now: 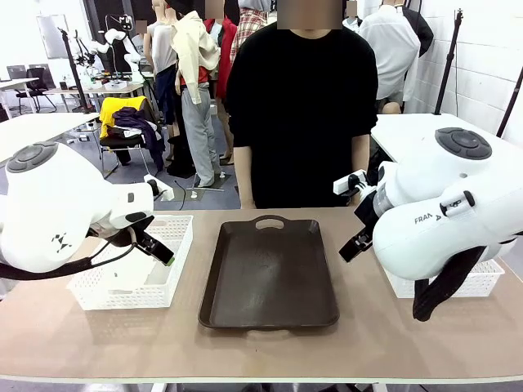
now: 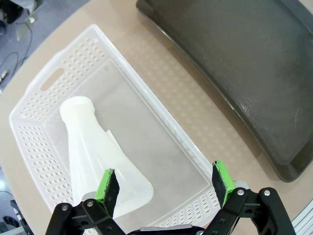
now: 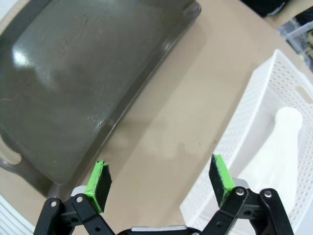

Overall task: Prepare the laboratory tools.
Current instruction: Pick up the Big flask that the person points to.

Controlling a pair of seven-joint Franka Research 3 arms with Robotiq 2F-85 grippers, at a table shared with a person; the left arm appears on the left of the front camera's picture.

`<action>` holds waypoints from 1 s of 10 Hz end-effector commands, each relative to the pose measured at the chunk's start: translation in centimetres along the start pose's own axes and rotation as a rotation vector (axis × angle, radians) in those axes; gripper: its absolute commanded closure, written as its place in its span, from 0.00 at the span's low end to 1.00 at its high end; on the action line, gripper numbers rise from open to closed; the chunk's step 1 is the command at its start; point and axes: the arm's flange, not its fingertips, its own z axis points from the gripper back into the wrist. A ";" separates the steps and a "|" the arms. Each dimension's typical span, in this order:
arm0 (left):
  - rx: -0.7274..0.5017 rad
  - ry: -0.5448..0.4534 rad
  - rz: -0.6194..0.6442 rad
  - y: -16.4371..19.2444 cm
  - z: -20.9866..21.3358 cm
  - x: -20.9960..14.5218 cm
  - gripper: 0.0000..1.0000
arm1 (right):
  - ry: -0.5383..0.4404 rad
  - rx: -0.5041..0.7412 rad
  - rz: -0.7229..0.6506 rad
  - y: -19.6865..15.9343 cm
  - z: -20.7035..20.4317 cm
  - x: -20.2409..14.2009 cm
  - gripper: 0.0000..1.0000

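Note:
One frosted-white conical flask (image 2: 98, 152) lies on its side in the left white mesh basket (image 2: 161, 117), neck pointing away from me. My left gripper (image 2: 166, 188) hangs open above the basket's near end, one pad over the flask's base, holding nothing. The other flask (image 3: 279, 147) lies in the right basket (image 3: 254, 98). My right gripper (image 3: 159, 178) is open over bare table between the dark brown tray (image 3: 73, 73) and that basket. In the front view the left gripper (image 1: 155, 245) is over the left basket (image 1: 135, 282) and the right gripper (image 1: 357, 243) is beside the tray (image 1: 270, 273).
The tray lies in the middle of the table with nothing on it, its handle towards the far side. A person in a black top (image 1: 301, 106) stands at the far edge, arms down. The right basket (image 1: 474, 283) sits partly behind my right arm.

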 end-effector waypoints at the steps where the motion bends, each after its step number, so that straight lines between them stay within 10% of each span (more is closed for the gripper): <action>1: -0.012 -0.123 0.081 0.2 3.6 1.7 0.00 | -0.018 0.091 -0.085 -1.5 4.3 1.5 0.00; 5: -0.382 -0.263 0.271 3.1 11.0 3.3 0.00 | -0.065 0.490 -0.303 -8.0 11.5 3.3 0.00; 10: -0.785 -0.398 0.585 9.4 14.8 -2.9 0.00 | -0.161 0.949 -0.622 -16.7 13.1 -1.3 0.00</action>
